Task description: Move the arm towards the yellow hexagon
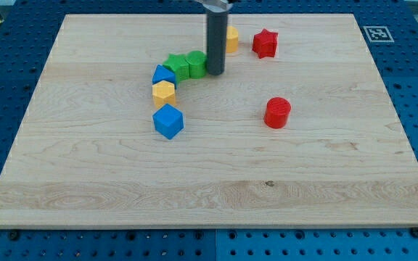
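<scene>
The yellow hexagon (pixel 163 92) lies left of the board's middle, touching a blue block (pixel 163 75) above it, with a blue cube (pixel 168 121) just below it. My tip (pixel 215 73) stands up and to the right of the hexagon. It touches the right end of a green block (pixel 197 63), which sits beside a second green block (pixel 178 66). The rod partly hides a yellow block (pixel 231 39) behind it.
A red star-shaped block (pixel 265 43) lies near the view's top, right of the rod. A red cylinder (pixel 277 112) stands right of the middle. The wooden board (pixel 209 196) rests on a blue perforated table, with a marker tag (pixel 374 33) at the top right.
</scene>
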You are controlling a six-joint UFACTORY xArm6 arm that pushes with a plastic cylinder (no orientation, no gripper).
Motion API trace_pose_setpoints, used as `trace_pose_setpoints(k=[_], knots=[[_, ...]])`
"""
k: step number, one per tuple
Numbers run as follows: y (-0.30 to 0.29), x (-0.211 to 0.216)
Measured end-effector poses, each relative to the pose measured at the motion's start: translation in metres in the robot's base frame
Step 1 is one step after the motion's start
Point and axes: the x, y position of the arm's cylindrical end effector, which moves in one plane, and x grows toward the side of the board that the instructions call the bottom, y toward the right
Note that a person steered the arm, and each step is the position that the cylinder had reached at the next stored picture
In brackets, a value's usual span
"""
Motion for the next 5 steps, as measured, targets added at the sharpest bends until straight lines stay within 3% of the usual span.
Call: trace_pose_setpoints(k=[2, 3, 4, 5], knots=[[0.03, 0.008], [0.011, -0.047], [-0.07, -0.085], [-0.166, -0.067]])
